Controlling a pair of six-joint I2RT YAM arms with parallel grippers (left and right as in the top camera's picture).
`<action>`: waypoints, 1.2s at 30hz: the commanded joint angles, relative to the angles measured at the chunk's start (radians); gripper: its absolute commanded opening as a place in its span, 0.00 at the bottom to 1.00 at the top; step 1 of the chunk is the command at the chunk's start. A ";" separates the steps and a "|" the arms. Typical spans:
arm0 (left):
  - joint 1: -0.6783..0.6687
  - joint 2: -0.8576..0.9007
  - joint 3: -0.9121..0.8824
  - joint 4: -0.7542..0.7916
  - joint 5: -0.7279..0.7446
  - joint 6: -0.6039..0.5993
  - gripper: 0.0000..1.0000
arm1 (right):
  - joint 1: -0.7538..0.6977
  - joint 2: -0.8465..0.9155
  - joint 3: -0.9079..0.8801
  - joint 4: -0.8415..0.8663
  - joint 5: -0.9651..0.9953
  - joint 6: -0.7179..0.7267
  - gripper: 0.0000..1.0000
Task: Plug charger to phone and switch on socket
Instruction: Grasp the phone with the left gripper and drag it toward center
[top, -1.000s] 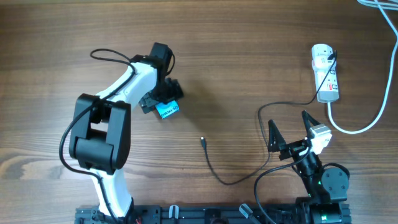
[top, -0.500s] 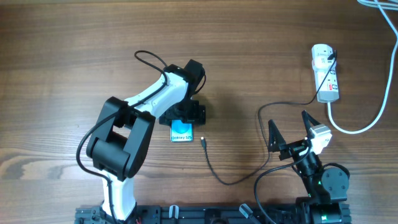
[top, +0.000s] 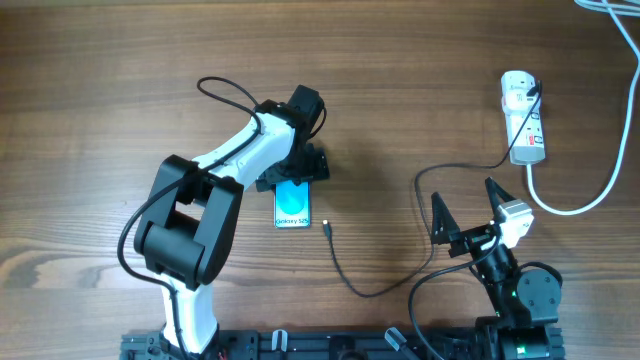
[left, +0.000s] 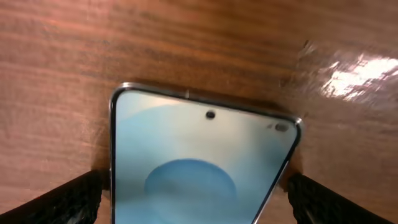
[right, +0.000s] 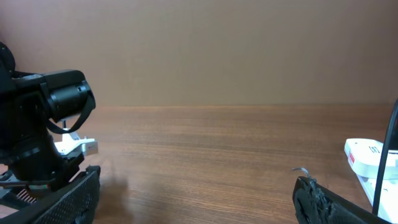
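The phone, teal screen up, lies flat on the wood table; it fills the left wrist view. My left gripper straddles the phone's far end, open, with a small gap on each side. The charger's black cable runs from the socket across the table, and its plug tip lies just right of the phone's near end. The white socket lies at the back right and shows in the right wrist view. My right gripper is open and empty, near the front right.
The socket's thick white cord loops along the right edge and off the top. The black cable curves to the left of my right gripper. My left arm shows at the left of the right wrist view.
My left arm carried the phone from the back left to beside the cable tip and laid it flat. The fingers have eased off it. The right arm has not moved.
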 joint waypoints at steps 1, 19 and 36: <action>0.006 0.031 -0.014 0.037 0.023 -0.010 1.00 | -0.003 -0.008 -0.001 0.003 0.005 0.016 1.00; 0.003 0.031 -0.104 0.020 0.091 0.164 0.92 | -0.003 -0.008 -0.001 0.003 0.005 0.016 1.00; 0.085 0.030 -0.186 0.123 0.040 0.187 0.86 | -0.003 -0.008 -0.001 0.003 0.005 0.016 1.00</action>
